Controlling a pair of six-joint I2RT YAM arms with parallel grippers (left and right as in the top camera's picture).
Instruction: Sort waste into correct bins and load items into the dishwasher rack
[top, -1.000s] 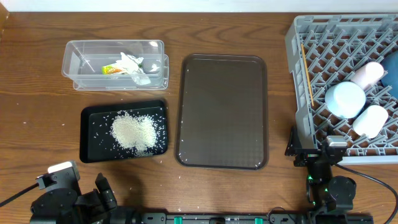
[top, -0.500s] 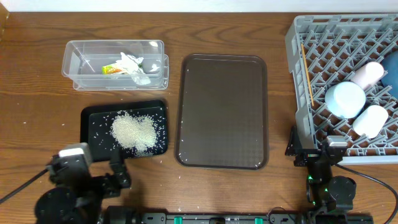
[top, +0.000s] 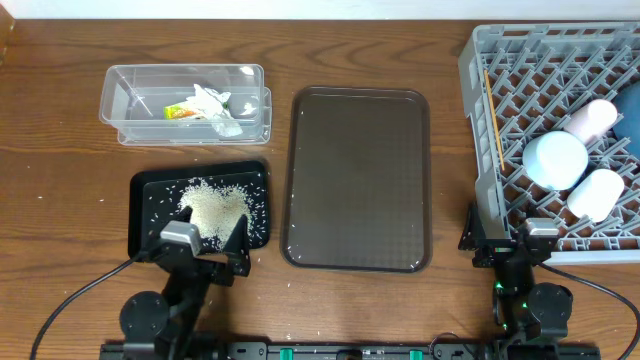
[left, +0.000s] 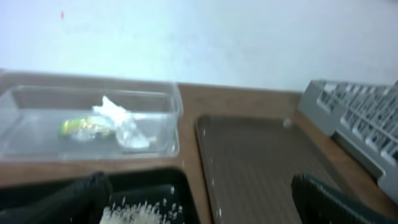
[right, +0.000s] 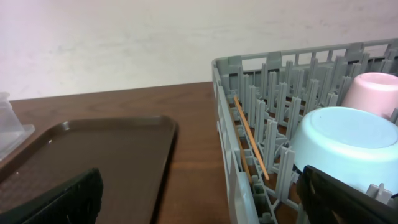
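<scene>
A brown wooden table (top: 60, 150) below a pale wall is seen from overhead, with the clear tub (top: 185, 103) at the far left holding the napkin (top: 212, 100) and the wrapper (top: 180, 112), and the black tray (top: 145, 215) in front of it holding the rice (top: 212, 210), a few grains being scattered over its floor. The brown tray (top: 358, 180) lies bare in the middle, and the rack (top: 480, 120) at the right carries the chopsticks (top: 493, 115), the light-blue bowl (top: 555, 158), the pink cup (top: 592, 117) and the white cup (top: 596, 193). The left gripper (top: 212, 238), which was parked at the near left corner a second ago, has been brought over the near edge of the black tray, spread wide and empty; the right gripper (top: 497, 238) has not been moved from beside the rack's near corner and is likewise wide and empty. Since the rice still lies loose on the black tray, the sorting is judged to be unfinished, and the left arm's advance is taken as a move to work on that rice. In the left wrist view, the fingers (left: 74, 199) are seen far apart over the rice, with the tub beyond. In the right wrist view, the fingers (right: 62, 199) are seen wide apart, nothing between them, with the chopsticks leaning inside the rack wall.
</scene>
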